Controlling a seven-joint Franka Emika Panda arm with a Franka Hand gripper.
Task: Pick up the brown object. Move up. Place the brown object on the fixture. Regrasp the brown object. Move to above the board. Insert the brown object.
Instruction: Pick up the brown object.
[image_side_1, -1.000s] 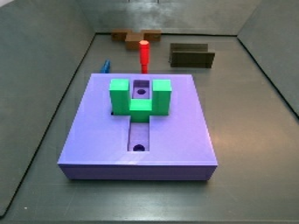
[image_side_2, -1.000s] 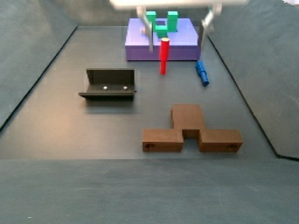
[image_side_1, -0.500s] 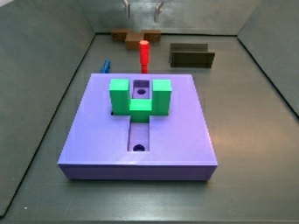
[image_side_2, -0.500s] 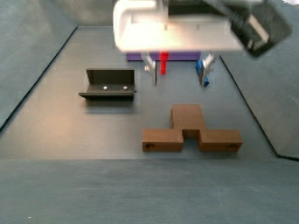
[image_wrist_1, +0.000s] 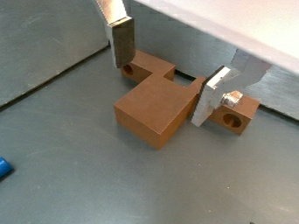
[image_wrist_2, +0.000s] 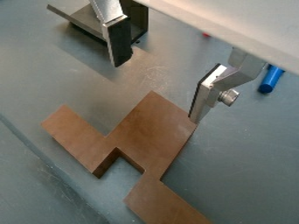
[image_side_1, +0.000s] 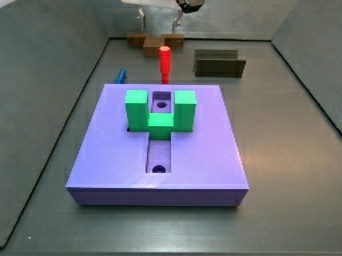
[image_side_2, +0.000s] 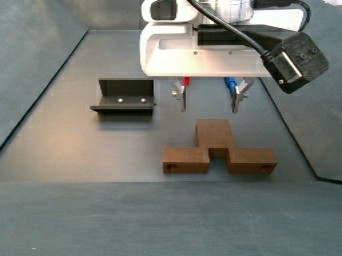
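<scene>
The brown object (image_side_2: 214, 148) is a T-shaped block lying flat on the floor, with a round hole in each arm end; it also shows in both wrist views (image_wrist_1: 158, 109) (image_wrist_2: 131, 147) and at the far end of the floor (image_side_1: 140, 42). My gripper (image_side_2: 206, 97) hangs just over it, open. In both wrist views the gripper (image_wrist_1: 170, 74) (image_wrist_2: 165, 70) straddles the block's stem with nothing between the fingers. The fixture (image_side_2: 124, 97) (image_side_1: 219, 64) stands apart to one side. The lavender board (image_side_1: 160, 140) lies at the opposite end of the floor.
A green U-shaped block (image_side_1: 160, 108) sits on the board. An upright red peg (image_side_1: 164, 62) and a small blue piece (image_side_1: 119, 75) (image_wrist_2: 272, 77) stand between board and brown object. Grey walls enclose the floor.
The gripper has come down, almost straight, towards the brown object. It now hangs open directly above it. No piece has moved.
</scene>
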